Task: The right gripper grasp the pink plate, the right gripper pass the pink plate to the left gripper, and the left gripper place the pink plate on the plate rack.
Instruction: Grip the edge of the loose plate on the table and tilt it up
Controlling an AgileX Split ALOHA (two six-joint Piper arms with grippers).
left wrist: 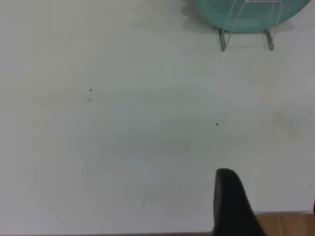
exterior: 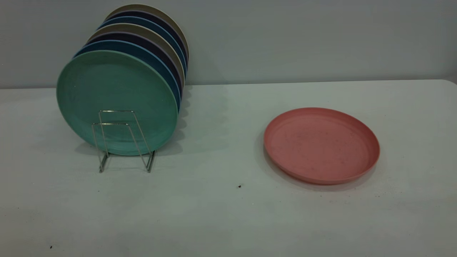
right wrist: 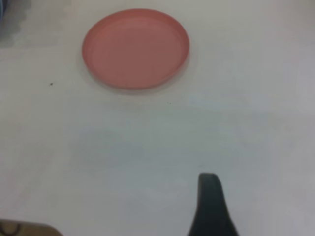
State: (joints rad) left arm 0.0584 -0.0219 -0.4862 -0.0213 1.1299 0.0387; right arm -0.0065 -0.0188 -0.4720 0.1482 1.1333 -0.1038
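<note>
Right gripper point(right wrist: 210, 206) shows only as one dark finger at the edge of its own wrist view, hanging above bare table point(exterior: 221, 214) and well short of the pink plate point(exterior: 321, 144). That gripper is open, though only the one finger is in frame. It holds nothing. Left gripper point(left wrist: 234, 206) appears the same way: a single dark finger over the table near its front edge, apart from the plate rack point(exterior: 123, 141), its jaws partly open. Neither arm appears in the exterior view.

Pink plate location: flat on the table, rim up, on the right-hand side of the exterior view, well apart from the rack. Plate rack location: left side, loaded with a row of upright plates, the green plate point(exterior: 116, 101) foremost. Two wire loops stand unoccupied in front of the green plate.

Task status, as judged: no step is begun; the grasp is the first action.

Failure risks from here:
- The plate lies flush on the table with a low rim. A shallow bite is likely to slip off, or push the plate along the surface instead of lifting it.
- At handover, release before the left gripper has a firm hold would drop the plate.
- At placement, a misaligned entry could strike the green plate or miss the wire slot, leaving the plate leaning or rolling out.
</note>
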